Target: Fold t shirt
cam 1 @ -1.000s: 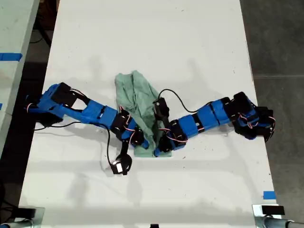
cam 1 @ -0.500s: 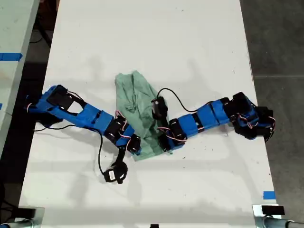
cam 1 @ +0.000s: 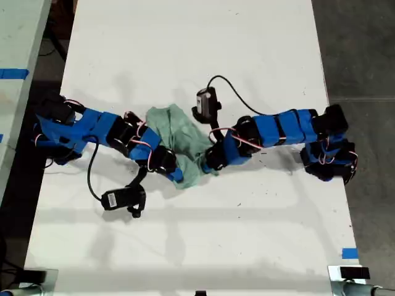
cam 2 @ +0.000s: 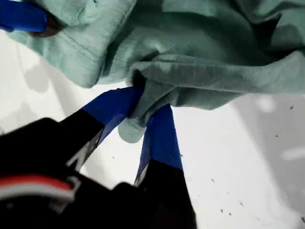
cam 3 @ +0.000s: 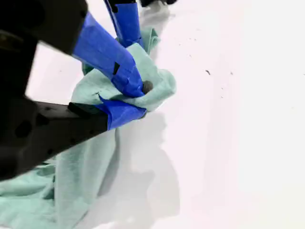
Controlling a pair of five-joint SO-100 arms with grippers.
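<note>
Bunched into a wrinkled heap near the middle of the white surface: the t shirt, with two blue arms meeting at its lower edge in the exterior view, one reaching in from that view's left, the other from its right. Cannot tell from the wrist views which arm is which.

Closed narrow on a gathered fold of the cloth: my first gripper, with the fabric pinched between both blue jaws and a small lobe hanging below them. Hidden inside the fold, the very tips of those jaws. Cut off at the frame edge in the same view, another blue gripper tip touching the hem.

Clamped on a rolled corner of the shirt: my second gripper, with the rest of the cloth trailing off toward the camera and out of frame. Partly cropped beyond it, a further blue jaw.

Sleeves and neckline not distinguishable in the crumple.
</note>
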